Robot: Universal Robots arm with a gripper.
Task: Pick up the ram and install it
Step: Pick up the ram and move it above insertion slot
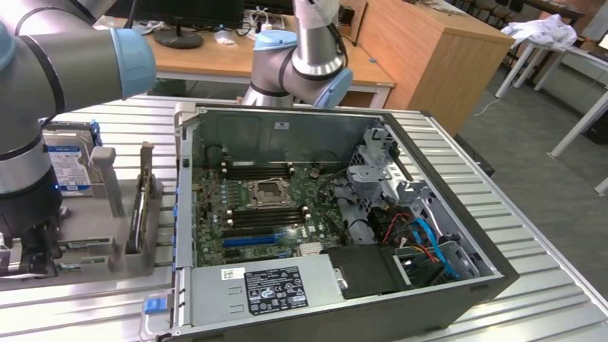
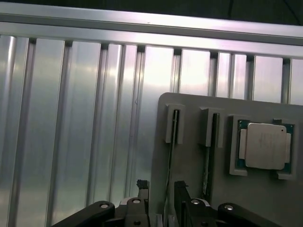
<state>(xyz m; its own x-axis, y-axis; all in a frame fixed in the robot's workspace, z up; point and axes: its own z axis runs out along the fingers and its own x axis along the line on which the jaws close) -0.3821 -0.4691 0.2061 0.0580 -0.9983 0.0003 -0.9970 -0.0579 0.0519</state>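
The ram [image 2: 171,156] is a thin green stick standing on edge in a slot of the grey holder [image 2: 255,198]. My gripper [image 2: 162,187] hovers over it, open, with one finger [image 2: 142,189] on each side of the stick and a gap left. A second stick [image 2: 208,161] stands in the neighbouring slot. In the exterior view my gripper [image 1: 33,256] hangs low over the holder [image 1: 114,249] at the exterior view's left, beside a thin stick [image 1: 139,214] standing upright. The open computer case [image 1: 475,285] shows its motherboard [image 1: 213,206] with dark memory slots [image 1: 261,171].
A square silver processor [image 2: 264,145] lies in a recess of the holder. A blue-labelled hard drive [image 1: 71,167] stands in the holder behind my arm. The ribbed metal table [image 2: 71,118] carries everything. A second robot arm [image 1: 304,57] stands behind the case, with wooden desks beyond.
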